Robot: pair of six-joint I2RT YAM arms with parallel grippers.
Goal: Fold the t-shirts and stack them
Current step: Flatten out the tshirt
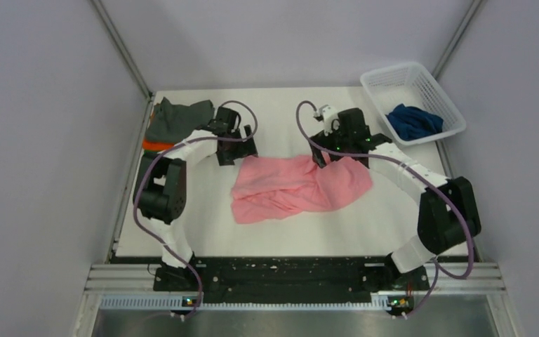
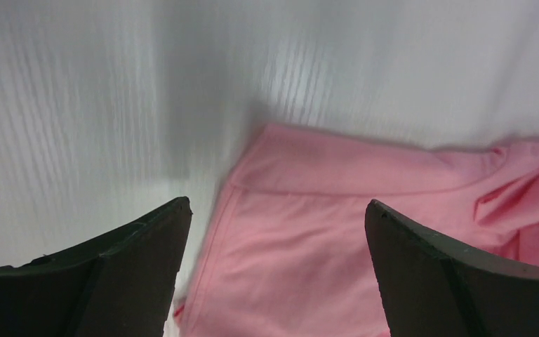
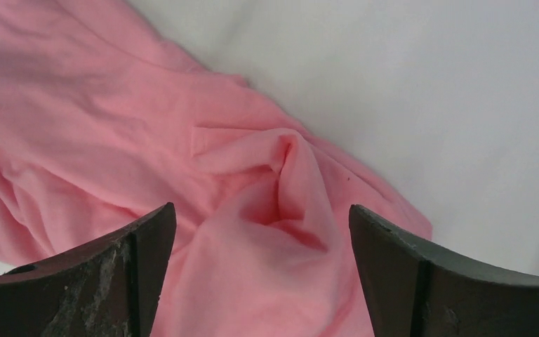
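Pink t-shirt (image 1: pixel 298 188): mid table, lying crumpled, long axis left-right, btwn the two grippers and farther out than the arm bases.
Shirt shape: right part bunched w/ deep folds. Left part is smoother, w/ a straight hem edge showing in left wrist view.
Left gripper (image 2: pixel 277 210): jaws spread wide, nothing btwn them. It sits over the shirt's far-left corner, one jaw above bare table, the other above pink cloth. Contact w/ cloth: can't tell.
Right gripper (image 3: pixel 261 210): jaws spread wide, holding nothing. It sits over a raised pucker of pink cloth at the shirt's far edge, right of centre. Contact w/ cloth: can't tell.
Dark grey t-shirt (image 1: pixel 175 118): heaped at far-left corner of table, just left of the left arm's wrist.
Orange t-shirt (image 1: pixel 156 145): only a strip shows, touching the near edge of the grey one. The rest is hidden by grey cloth and the left arm.
Navy blue t-shirt (image 1: pixel 414 121): bunched inside the basket.
Basket (image 1: pixel 407 74): white lattice, far-right corner, well apart from the pink shirt.
Table (image 1: pixel 281 105): white top, enclosed by pale walls on left, far and right sides.
Arms: both elbows out to the sides, forearms angled in toward the pink shirt.
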